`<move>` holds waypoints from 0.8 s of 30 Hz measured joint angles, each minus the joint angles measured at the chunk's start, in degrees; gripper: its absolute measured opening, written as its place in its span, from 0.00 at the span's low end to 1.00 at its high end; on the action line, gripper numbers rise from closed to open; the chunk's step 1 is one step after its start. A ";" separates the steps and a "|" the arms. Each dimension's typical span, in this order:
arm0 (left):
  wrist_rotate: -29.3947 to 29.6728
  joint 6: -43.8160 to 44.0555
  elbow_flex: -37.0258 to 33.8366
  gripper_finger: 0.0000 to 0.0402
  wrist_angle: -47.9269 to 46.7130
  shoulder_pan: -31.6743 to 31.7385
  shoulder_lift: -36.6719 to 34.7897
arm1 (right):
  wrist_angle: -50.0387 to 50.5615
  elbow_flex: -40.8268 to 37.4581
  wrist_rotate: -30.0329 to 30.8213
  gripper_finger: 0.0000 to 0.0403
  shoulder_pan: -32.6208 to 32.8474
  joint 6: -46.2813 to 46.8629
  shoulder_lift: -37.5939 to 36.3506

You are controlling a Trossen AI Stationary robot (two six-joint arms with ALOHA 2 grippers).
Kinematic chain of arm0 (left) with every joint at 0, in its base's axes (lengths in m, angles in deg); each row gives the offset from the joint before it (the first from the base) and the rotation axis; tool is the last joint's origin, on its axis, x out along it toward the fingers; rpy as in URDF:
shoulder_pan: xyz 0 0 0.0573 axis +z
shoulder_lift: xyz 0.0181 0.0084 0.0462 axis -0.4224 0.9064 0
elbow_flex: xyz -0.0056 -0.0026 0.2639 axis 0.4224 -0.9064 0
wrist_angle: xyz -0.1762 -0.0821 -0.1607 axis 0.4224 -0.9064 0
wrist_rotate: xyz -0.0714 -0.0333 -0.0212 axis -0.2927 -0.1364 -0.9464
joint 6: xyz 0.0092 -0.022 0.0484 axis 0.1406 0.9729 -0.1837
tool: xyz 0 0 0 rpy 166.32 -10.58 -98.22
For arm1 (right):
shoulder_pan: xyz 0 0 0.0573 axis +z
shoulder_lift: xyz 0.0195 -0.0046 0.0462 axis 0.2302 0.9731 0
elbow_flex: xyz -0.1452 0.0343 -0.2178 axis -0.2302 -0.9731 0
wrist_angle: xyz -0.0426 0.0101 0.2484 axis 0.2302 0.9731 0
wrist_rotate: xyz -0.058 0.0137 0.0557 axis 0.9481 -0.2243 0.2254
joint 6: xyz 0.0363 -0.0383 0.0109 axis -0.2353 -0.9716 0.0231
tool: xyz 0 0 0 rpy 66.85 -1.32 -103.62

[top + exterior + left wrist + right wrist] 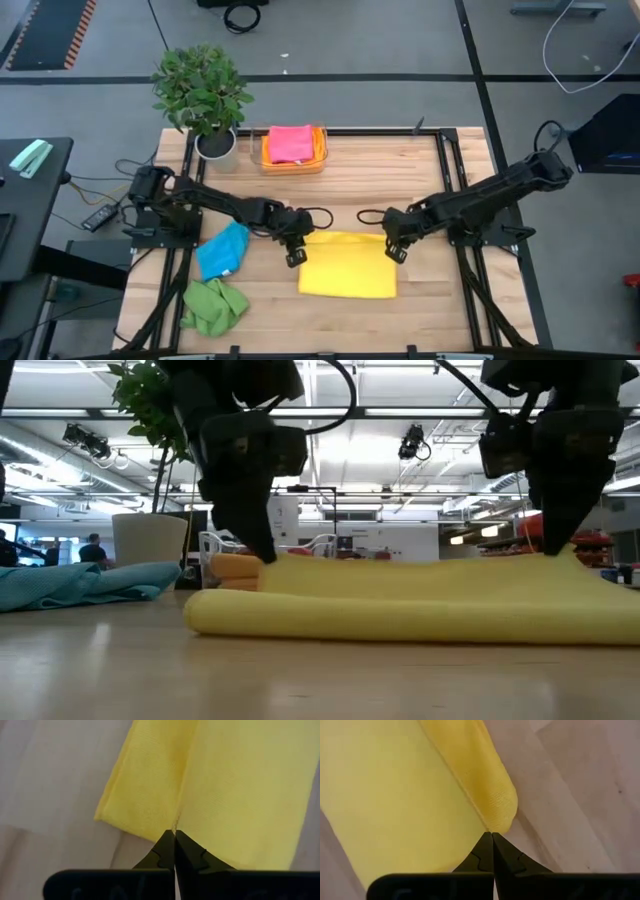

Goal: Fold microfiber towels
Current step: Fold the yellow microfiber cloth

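A yellow microfiber towel [348,268] lies folded on the wooden table, its rounded fold [300,615] toward the near edge. My left gripper [296,254] stands at the towel's left side, shut on it, fingers pointing steeply down. At the towel's right side my right gripper [394,250] is also shut on it. A blue towel [222,250] lies crumpled to the left, with a green towel [213,305] near the front-left corner. A pink towel [291,142] rests folded in an orange tray at the back. My left gripper pinches the yellow towel between its fingertips at an edge of the upper layer [174,826], by the towel's left side, from above. The cloth rises a little to the fingers [262,556]; the lower part lies on the table. My right gripper pinches the towel at its right side, where the upper layer's edge meets a rounded corner of the fold [493,829]. The fingers come steeply from above. The cloth peaks slightly at the fingertips [558,550], and only the lower part lies on the table.
A potted plant [205,95] stands at the back left corner beside the orange tray [320,160]. Bare table lies in front of and to the right of the yellow towel. Black frame rails [455,180] run along the table's sides.
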 joint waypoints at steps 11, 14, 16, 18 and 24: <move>3.68 -3.17 0.04 0.01 0.07 3.07 0.02 | -0.89 -0.21 0.28 0.00 -3.48 -2.41 0.00; 3.66 -4.32 0.04 0.01 -0.19 3.82 0.02 | -0.86 -0.21 0.28 0.00 -4.08 -3.14 0.00; 3.66 -4.50 0.04 0.02 -0.53 4.14 0.02 | -0.79 -0.21 0.28 0.00 -4.57 -3.29 0.00; 3.66 -4.66 0.04 0.02 -0.48 4.39 0.04 | -0.79 -0.21 0.28 0.00 -5.07 -3.58 0.00; 2.52 -5.46 0.05 0.02 -0.27 4.32 -1.25 | -0.73 -0.21 0.28 0.00 -5.45 -3.61 0.00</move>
